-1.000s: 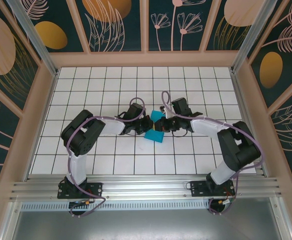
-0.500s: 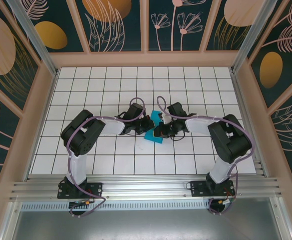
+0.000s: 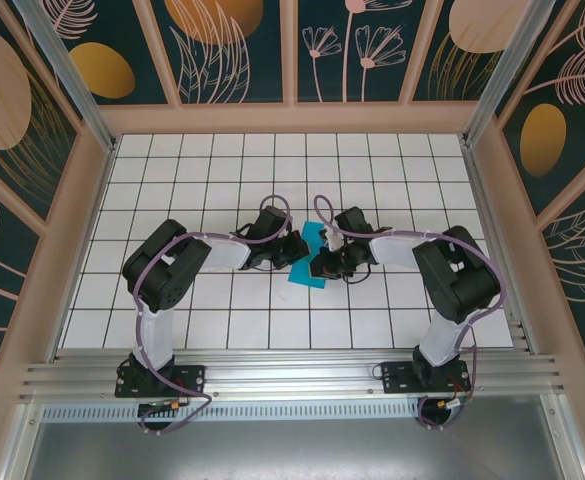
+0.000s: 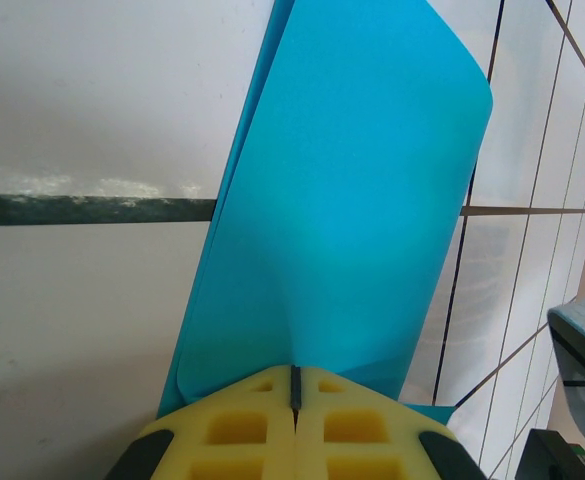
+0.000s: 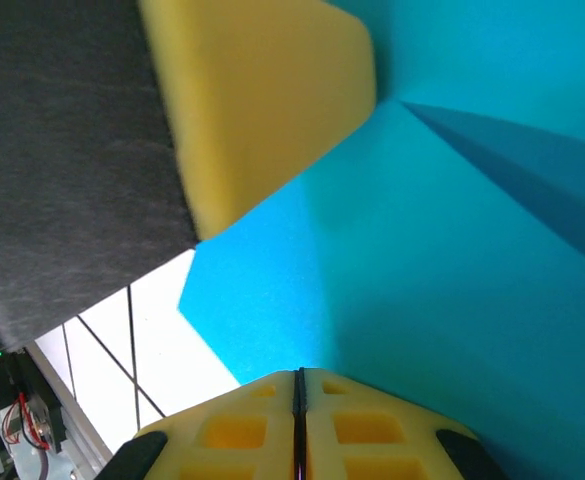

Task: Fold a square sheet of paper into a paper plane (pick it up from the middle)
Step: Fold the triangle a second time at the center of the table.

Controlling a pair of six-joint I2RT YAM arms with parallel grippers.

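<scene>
The square sheet of paper (image 3: pixel 306 276) is teal, bent over on itself and lying between the two arms at the middle of the table. In the left wrist view the sheet (image 4: pixel 352 180) curls upward from my left gripper (image 4: pixel 294 372), which is shut on its lower edge. My left gripper (image 3: pixel 294 250) and right gripper (image 3: pixel 319 264) nearly meet over the sheet. My right gripper (image 5: pixel 298 375) is nearly shut with a creased part of the sheet (image 5: pixel 452 250) at its tips. The left gripper's yellow finger (image 5: pixel 262 90) is close above. A paper plane is out of view.
The white grid table (image 3: pixel 172 180) is boxed in by wooden-framed patterned walls (image 3: pixel 82 200) on three sides. An aluminium rail (image 3: pixel 292 375) carrying both arm bases runs along the near edge. Both forearms lie low across the middle tiles.
My right gripper has moved down and slightly nearer, closing in on the sheet and the left gripper. The left arm has stayed still, holding the sheet.
</scene>
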